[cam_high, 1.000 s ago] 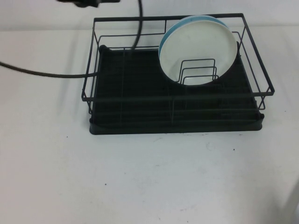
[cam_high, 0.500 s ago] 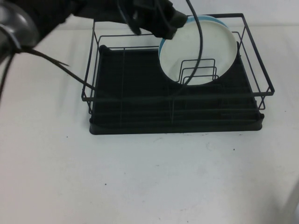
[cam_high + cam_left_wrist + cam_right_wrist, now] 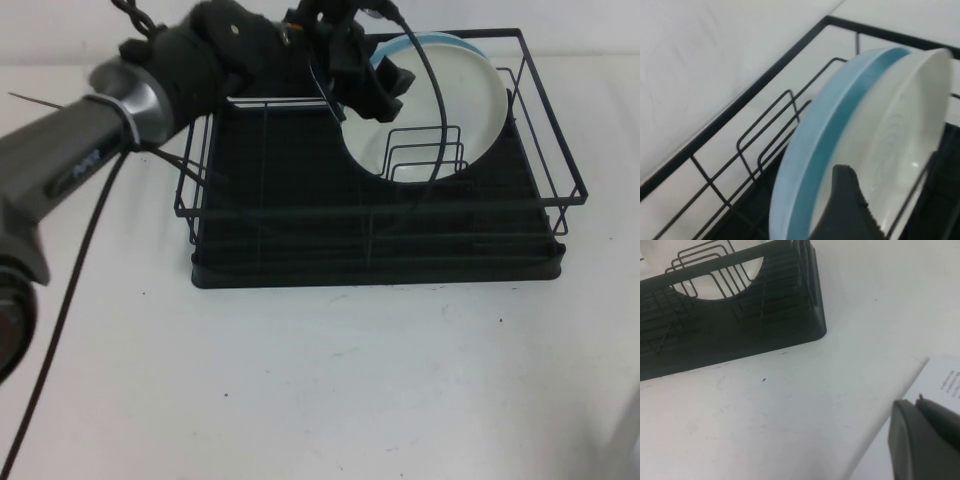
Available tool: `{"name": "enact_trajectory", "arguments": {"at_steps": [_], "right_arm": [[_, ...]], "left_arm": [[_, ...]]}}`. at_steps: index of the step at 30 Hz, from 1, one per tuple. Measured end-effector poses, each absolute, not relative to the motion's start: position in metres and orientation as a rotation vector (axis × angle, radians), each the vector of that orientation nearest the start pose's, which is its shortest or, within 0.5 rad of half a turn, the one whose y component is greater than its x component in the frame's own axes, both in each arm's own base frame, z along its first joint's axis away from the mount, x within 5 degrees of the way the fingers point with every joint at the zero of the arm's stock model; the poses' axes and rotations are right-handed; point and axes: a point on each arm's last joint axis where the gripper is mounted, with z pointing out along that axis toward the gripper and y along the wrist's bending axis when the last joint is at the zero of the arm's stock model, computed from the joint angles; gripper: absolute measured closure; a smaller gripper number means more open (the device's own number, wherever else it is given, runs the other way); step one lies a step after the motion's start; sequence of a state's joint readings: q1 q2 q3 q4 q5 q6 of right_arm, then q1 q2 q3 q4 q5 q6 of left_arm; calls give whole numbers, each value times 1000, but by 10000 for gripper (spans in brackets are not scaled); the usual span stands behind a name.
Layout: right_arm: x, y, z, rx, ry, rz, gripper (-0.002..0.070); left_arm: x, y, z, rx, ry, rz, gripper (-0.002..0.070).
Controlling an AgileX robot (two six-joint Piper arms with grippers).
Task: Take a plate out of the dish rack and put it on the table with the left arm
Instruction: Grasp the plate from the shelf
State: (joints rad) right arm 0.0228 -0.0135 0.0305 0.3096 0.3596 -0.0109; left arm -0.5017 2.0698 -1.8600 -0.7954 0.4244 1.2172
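The white plate (image 3: 440,105) stands on edge in the back right of the black wire dish rack (image 3: 380,262), leaning against a light blue plate (image 3: 432,38) behind it. My left arm (image 3: 130,100) reaches in from the left. My left gripper (image 3: 383,90) is open at the plates' upper left edge. In the left wrist view one black finger (image 3: 845,210) lies in front of the white plate (image 3: 905,130), next to the blue plate's rim (image 3: 815,150); the other finger is out of view. My right gripper (image 3: 918,404) is shut and empty, low at the table's edge.
Upright wire dividers (image 3: 425,150) stand in front of the plates. The rack's top rail (image 3: 360,40) runs close to the left gripper, and a black cable (image 3: 430,100) loops over the plates. White table (image 3: 320,380) lies in front of the rack. A printed sheet (image 3: 947,375) lies by the right gripper.
My left arm has swung in from the upper left over the rack. Its gripper has come down to the plates' upper left edge. The plates have not moved.
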Motion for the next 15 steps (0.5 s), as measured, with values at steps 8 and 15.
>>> {"name": "enact_trajectory", "arguments": {"at_steps": [8, 15], "right_arm": [[53, 11, 173, 163, 1847, 310, 694], [53, 11, 173, 163, 1847, 310, 694]], "left_arm": [[437, -269, 285, 1038, 1686, -334, 243], [445, -271, 272, 1003, 1682, -326, 243]]}}
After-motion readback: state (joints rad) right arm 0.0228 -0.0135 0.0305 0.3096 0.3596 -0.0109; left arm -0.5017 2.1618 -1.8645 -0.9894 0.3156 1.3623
